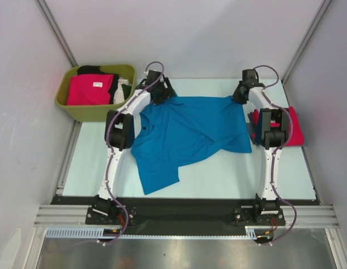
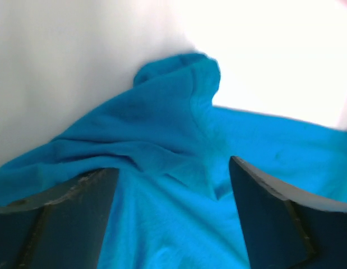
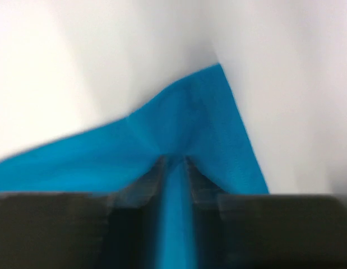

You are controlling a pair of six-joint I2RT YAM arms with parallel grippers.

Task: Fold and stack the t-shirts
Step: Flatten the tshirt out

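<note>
Bright blue short-sleeved cloth t-shirt (image 1: 190, 131) lies unfolded and rumpled in the middle of the pale flat surface (image 1: 218, 179), one part trailing toward the near-left.

Left pincer (image 1: 156, 92) is at the shirt's far-left corner. In its wrist view (image 2: 173, 168) both dark fingers (image 2: 78, 196) stand wide apart with blue cloth (image 2: 179, 112) bunched between and beyond them (nothing clamped).

Right pincer (image 1: 239, 96) is at the far-right corner. Its wrist view (blurry) (image 3: 173, 162) shows the jaws nearly together, just opening to let go of the blue cloth (image 3: 184, 123).

Red folded cloth t-shirt (image 1: 295, 126) sits at the right edge of the surface, partly hidden by the right arm.

Olive-green plastic tub (image 1: 92, 115) stands off the far-left corner and holds a crimson-pink cloth t-shirt (image 1: 89, 89) with a white label (image 1: 97, 84) on top, plus black cloth (image 1: 95, 70) and white cloth (image 1: 125, 89) beside it.
</note>
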